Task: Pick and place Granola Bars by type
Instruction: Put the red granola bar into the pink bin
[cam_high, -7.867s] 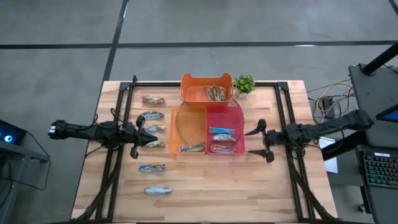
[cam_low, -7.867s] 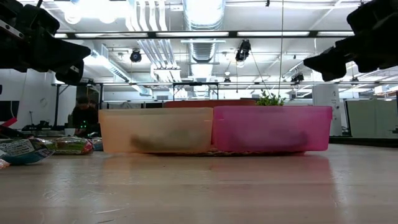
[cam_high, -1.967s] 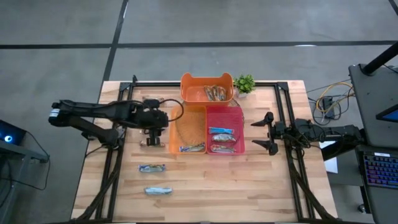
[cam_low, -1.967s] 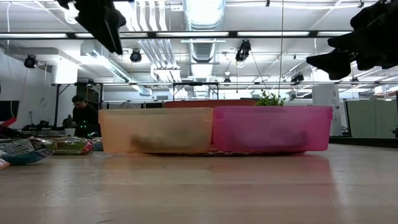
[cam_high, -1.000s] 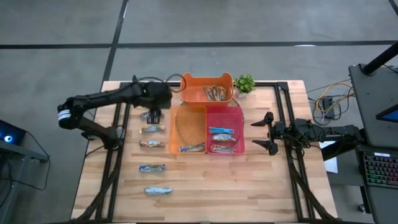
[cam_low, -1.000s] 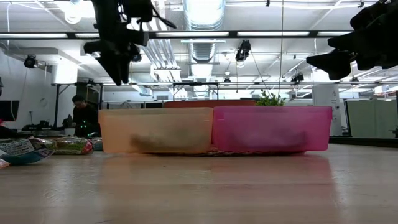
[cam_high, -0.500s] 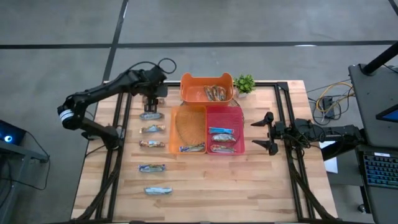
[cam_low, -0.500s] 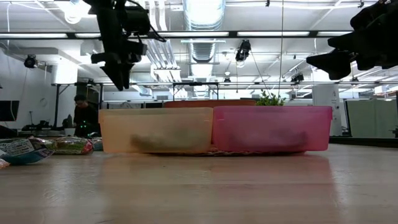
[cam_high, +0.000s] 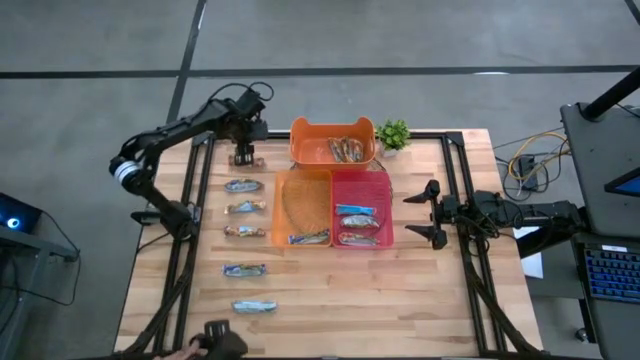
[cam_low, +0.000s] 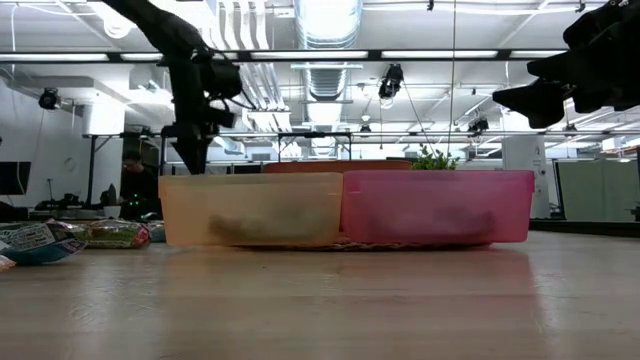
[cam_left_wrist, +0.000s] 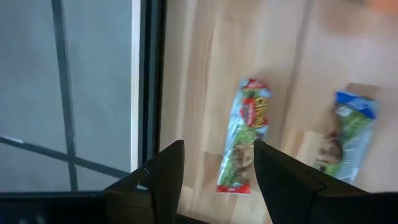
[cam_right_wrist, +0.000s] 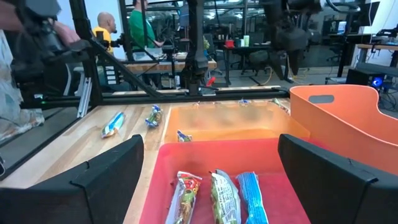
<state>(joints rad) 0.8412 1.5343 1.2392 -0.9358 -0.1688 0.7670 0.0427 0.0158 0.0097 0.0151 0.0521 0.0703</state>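
Several granola bars lie flat in a column on the table's left: (cam_high: 240, 185), (cam_high: 243, 208), (cam_high: 243, 231), (cam_high: 245, 270), (cam_high: 255, 306). My left gripper (cam_high: 243, 157) hangs open at the far left, above a greenish bar (cam_left_wrist: 244, 146) that shows just beyond its fingers; a blue-green bar (cam_left_wrist: 348, 134) lies beside it. More bars lie in the orange tub (cam_high: 333, 128), the pale orange bin (cam_high: 300, 175) and the pink bin (cam_high: 385, 205). My right gripper (cam_high: 421, 214) waits open to the right of the pink bin.
A small potted plant (cam_high: 394, 133) stands at the far edge beside the orange tub. Black frame rails (cam_high: 195, 230) run along both sides of the table. At the near left edge a person's hand with a dark object (cam_high: 215, 342) shows. Bare wood lies near and right.
My left gripper has swung toward the table's far edge along the column of bars, coming over the farthest bar, and has opened partway. No bar has moved. A hand with a dark object has appeared at the near left edge.
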